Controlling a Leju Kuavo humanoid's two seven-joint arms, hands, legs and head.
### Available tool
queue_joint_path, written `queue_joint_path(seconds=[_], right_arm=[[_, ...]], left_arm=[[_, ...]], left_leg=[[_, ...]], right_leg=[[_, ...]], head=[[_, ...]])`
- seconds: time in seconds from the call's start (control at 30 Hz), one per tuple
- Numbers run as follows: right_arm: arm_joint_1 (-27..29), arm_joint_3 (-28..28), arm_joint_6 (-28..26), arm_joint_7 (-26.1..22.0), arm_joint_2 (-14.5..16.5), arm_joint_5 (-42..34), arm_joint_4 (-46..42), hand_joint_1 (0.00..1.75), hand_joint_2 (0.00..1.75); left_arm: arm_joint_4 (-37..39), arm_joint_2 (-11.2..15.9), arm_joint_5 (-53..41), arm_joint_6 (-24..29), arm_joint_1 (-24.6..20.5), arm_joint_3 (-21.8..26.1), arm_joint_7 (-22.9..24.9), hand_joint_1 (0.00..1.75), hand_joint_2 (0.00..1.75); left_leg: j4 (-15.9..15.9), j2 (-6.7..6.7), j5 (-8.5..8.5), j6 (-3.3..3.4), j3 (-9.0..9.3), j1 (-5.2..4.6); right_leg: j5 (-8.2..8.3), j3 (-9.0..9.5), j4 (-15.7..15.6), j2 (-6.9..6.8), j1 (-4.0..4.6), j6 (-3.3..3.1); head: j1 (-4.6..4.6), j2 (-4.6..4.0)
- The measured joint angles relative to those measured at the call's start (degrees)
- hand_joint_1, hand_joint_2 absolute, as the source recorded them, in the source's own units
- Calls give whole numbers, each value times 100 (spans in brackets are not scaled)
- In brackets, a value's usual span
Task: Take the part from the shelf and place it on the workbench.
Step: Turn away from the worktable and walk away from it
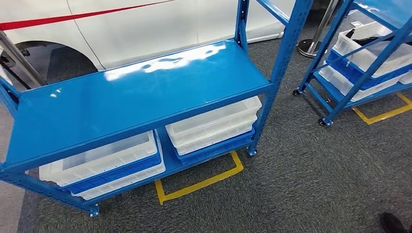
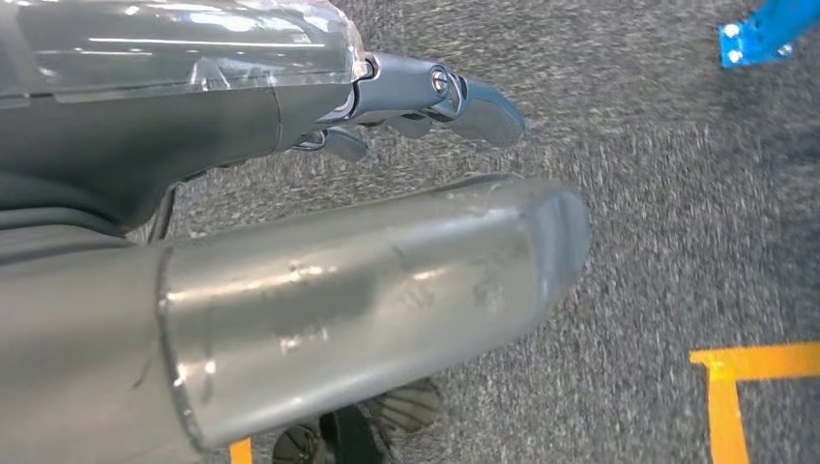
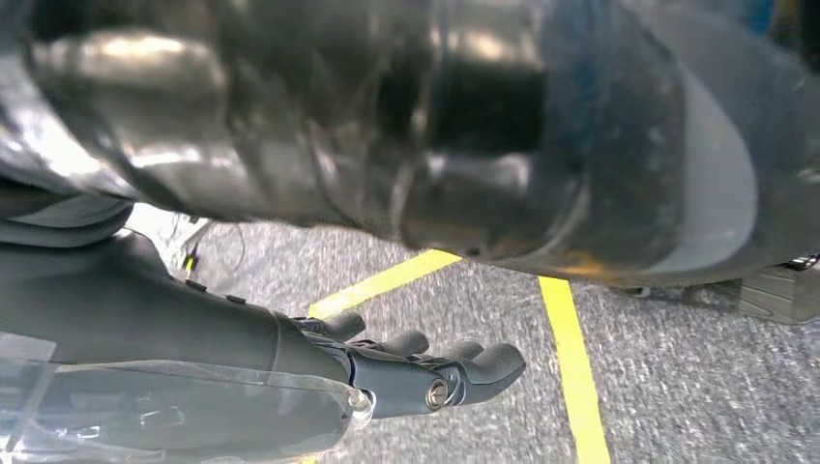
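The part itself can't be picked out on the blue shelf (image 1: 141,97), whose glossy top board lies bare; on the lower board two stacks of white and blue bins (image 1: 214,127) sit side by side. A second blue rack (image 1: 362,58) with bins stands off its right end, on grey carpet (image 1: 301,179) marked with yellow tape (image 1: 201,182). The left hand (image 2: 425,101) hangs over the carpet, fingers loosely extended, holding nothing. The right hand (image 3: 416,372) hangs likewise, fingers slightly curled and apart, empty.

I see the blue shelf's (image 1: 141,104) top board bare and open from above. Below it, stacked white bins (image 1: 214,127) crowd the lower tier. Grey carpet (image 1: 311,174) lies open between this rack and the second rack (image 1: 362,63) at right.
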Motion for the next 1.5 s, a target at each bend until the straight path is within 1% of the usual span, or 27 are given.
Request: queue_joint_path(seconds=[0.07,0.17,0.23,0.3,0.33,0.37,0.4,0.43,0.5,0.57,0.63,0.67,0.73,0.8,0.83,0.87,0.9,0.93,0.97,1.03,1.1,1.2,1.27,1.37,1.4,1.43,1.5], right_arm=[[-1,0,-1,2,7,1,0,0,0],[-18,0,-8,6,10,2,-1,0,0],[-27,-1,-16,11,8,3,-2,0,0],[-17,-2,-20,16,5,4,-2,0,0],[-12,-3,-20,17,5,4,-2,0,0],[-8,-3,-20,19,4,4,-2,0,0],[-7,-4,-21,19,4,4,-2,0,0],[-8,-5,-21,21,3,4,-2,0,0],[-3,-7,-23,33,1,4,-2,0,0],[-5,-14,-50,44,1,-5,-1,0,0],[-22,-39,-97,32,2,-35,-2,0,0],[-31,-54,-115,20,5,-51,-2,0,0],[-23,-83,-131,-3,11,-66,-2,0,0],[-2,-112,-146,-23,13,-70,-2,0,0],[6,-125,-155,-33,13,-70,-2,0,0],[10,-135,-163,-40,13,-69,-2,0,0],[11,-142,-167,-43,13,-67,-2,0,0],[11,-144,-171,-46,13,-65,-2,0,0],[9,-144,-171,-48,13,-63,-2,0,0],[2,-145,-170,-51,14,-62,-2,0,0],[-6,-146,-170,-52,15,-62,-2,0,0],[-11,-147,-170,-48,14,-61,-2,0,0],[-17,-151,-170,-39,13,-60,-2,0,0],[-15,-168,-161,-25,12,-58,-2,0,0],[-9,-176,-154,-16,11,-55,-2,0,0],[-1,-182,-146,-7,10,-49,-2,0,0],[15,-191,-135,8,8,-32,-2,0,0]], left_arm=[[0,11,1,7,-16,-2,0,0,0],[4,16,0,13,11,-4,-1,0,0],[13,15,-10,9,21,-10,1,0,0],[22,13,-35,1,0,-26,1,0,0],[25,13,-45,-3,-10,-34,1,0,0],[28,13,-52,-4,-13,-42,0,0,0],[31,13,-54,-4,-11,-48,0,0,0],[33,13,-55,-5,-7,-52,0,0,0],[36,11,-60,-6,-7,-68,-1,0,0],[37,9,-71,-7,-7,-93,-7,0,0],[37,9,-86,-9,12,-110,-14,0,0],[38,7,-91,-10,26,-113,-16,0,0],[42,2,-97,-17,25,-116,-24,0,0],[45,-2,-98,-42,1,-122,-61,0,0],[46,-2,-101,-68,-7,-127,-89,0,0],[46,-2,-105,-98,-2,-132,-114,0,0],[46,-2,-109,-130,10,-136,-135,0,0],[46,-2,-114,-156,23,-138,-155,0,0],[46,-2,-116,-173,34,-138,-169,0,0],[46,-1,-119,-190,31,-140,-187,0,0],[46,0,-125,-196,28,-142,-191,0,0],[46,-3,-134,-204,53,-145,-196,0,0],[46,-10,-148,-208,60,-150,-202,0,0],[46,-20,-173,-207,64,-167,-203,0,0],[46,-22,-180,-204,70,-176,-201,0,0],[46,-26,-187,-192,76,-185,-195,0,0],[46,-38,-196,-144,87,-196,-172,0,0]], left_leg=[[-329,129,63,69,142,-54],[-398,-17,108,146,152,-55],[-478,-121,175,207,187,-20],[-494,-223,212,247,169,-13],[-489,-289,219,256,157,-13],[-483,-360,221,259,152,-12],[-473,-437,220,256,152,-10],[-458,-517,216,248,154,-6],[-405,-660,196,210,139,-7],[-352,-767,182,141,87,-8],[-352,-849,194,56,38,9],[-343,-830,187,21,28,19],[-110,-618,21,-32,-81,31],[522,-375,-341,-70,-365,37],[882,-331,-498,-89,-531,41],[1123,-309,-563,-102,-636,44],[1169,-296,-522,-108,-642,46],[993,-286,-381,-104,-535,48],[646,-278,-192,-89,-340,47],[-90,-263,32,-27,50,22],[-384,-257,30,46,185,-12],[-452,-267,28,162,265,1],[-485,-267,25,226,355,13],[-487,-264,-43,259,427,-2],[-484,-266,-72,257,466,-6],[-481,-270,-107,251,520,-9],[-478,-278,-195,226,645,-10]], right_leg=[[-13,15,6,-107,20,45],[-47,38,12,-197,32,135],[-265,-85,294,31,35,203],[-619,-420,982,356,10,230],[-724,-580,1305,430,-3,234],[-723,-670,1477,464,-17,239],[-609,-661,1436,480,-33,244],[-409,-556,1193,502,-52,246],[-36,-245,472,705,-93,237],[72,-101,91,917,-106,219],[69,-104,61,919,-93,172],[86,-94,37,876,-96,132],[122,-75,-15,777,-112,44],[125,-74,-27,668,-96,-4],[115,-79,-25,617,-86,-15],[103,-82,-23,574,-79,-17],[90,-79,-21,541,-75,-14],[76,-68,-20,518,-74,-6],[66,-51,-19,499,-73,9],[42,-17,-19,467,-59,57],[31,15,-32,452,-48,126],[60,30,81,456,-55,233],[-124,-154,446,471,-66,265],[-513,-762,1409,487,-70,299],[-500,-894,1548,488,-70,305],[-367,-927,1480,488,-69,295],[133,-745,838,490,-59,244]], head=[[2,0],[4,0],[14,1],[20,1],[19,0],[19,0],[19,0],[19,0],[20,1],[18,1],[14,0],[15,0],[9,1],[3,1],[4,0],[4,0],[4,0],[4,0],[4,0],[5,0],[6,1],[7,1],[9,1],[11,1],[10,1],[10,1],[11,1]])
